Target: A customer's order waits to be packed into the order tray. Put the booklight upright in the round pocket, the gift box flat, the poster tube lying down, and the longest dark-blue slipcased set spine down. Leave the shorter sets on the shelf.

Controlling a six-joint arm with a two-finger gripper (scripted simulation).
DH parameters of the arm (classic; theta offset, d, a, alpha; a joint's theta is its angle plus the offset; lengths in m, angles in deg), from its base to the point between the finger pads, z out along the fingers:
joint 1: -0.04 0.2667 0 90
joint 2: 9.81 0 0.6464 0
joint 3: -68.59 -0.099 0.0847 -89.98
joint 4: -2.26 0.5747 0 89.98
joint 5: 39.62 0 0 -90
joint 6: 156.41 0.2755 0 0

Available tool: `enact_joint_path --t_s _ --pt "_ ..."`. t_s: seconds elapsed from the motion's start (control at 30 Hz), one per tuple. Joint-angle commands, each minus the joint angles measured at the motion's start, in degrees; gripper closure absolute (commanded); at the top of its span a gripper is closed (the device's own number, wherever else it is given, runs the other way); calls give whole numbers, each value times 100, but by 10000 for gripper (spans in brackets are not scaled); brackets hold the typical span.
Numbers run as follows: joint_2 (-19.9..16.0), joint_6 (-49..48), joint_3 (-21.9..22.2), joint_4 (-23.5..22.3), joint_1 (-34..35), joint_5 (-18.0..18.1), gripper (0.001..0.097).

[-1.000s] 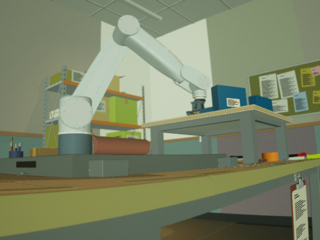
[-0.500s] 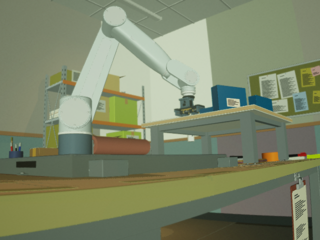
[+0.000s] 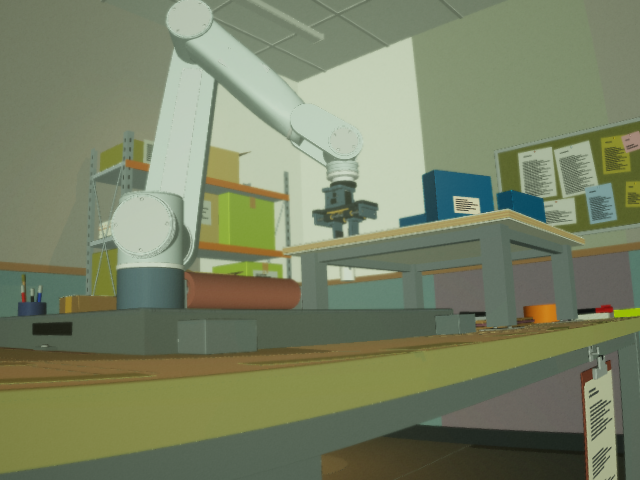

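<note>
The dark-blue slipcased sets stand on the raised shelf at the right: a tall one with a white label [image 3: 457, 195], a shorter one [image 3: 521, 205] to its right, and a low blue piece [image 3: 412, 220] at its left foot. My gripper [image 3: 345, 223] hangs at the shelf's left end, well left of the sets. It is closed on something I cannot make out; the shelf edge hides the fingertips. The brown poster tube [image 3: 243, 291] lies on its side beside my base. A tan flat box [image 3: 85, 303] lies left of the base.
The grey order tray [image 3: 222, 328] spreads across the bench in front of my base. A blue pen cup [image 3: 31, 307] stands at far left. An orange tape roll [image 3: 540, 312] and markers [image 3: 602, 310] lie under the shelf at right. A clipboard [image 3: 599, 418] hangs from the bench edge.
</note>
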Motion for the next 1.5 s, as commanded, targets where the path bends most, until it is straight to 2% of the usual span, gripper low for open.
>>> enact_joint_path --t_s 0.0,0.4,0.77,1.13,1.47 --pt "72 -86 -76 0 -87 11 948" --pt "983 -1477 -1041 0 -1479 65 948" --pt "1651 -3058 -1610 0 -3059 -35 948" --pt "2028 -4506 -1883 1 -4505 -141 948" --pt "2157 -5347 -1969 1 -5345 -184 948"
